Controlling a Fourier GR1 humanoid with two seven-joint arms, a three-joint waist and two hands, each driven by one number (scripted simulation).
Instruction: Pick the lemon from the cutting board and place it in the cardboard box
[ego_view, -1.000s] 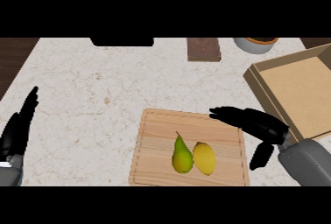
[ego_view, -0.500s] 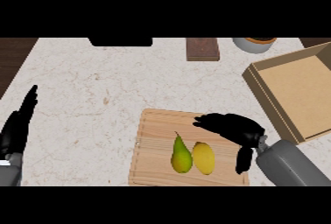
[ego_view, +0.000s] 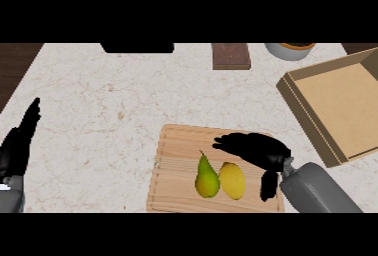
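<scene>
lemon (ego_view: 232, 181) sits on the cutting board (ego_view: 177, 150), just left of and below the right hand (ego_view: 255, 147), long axis running near-to-far; right hand open, fingers spread, holding nothing, far nearer than left hand (ego_view: 21, 145); plain yellow oval touching a pear (ego_view: 207, 175); cardboard box (ego_view: 295, 95) further right, beyond the hand

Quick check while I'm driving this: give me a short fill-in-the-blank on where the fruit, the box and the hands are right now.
1. The lemon lies on the cutting board directly beside a ____.
2. The right hand is over the ____, open, not holding the lemon.
3. The cardboard box sits on the counter to the board's ____ side.
4. The left hand rests open near the view's ____ edge.

Missing words: pear; cutting board; right; left
</scene>
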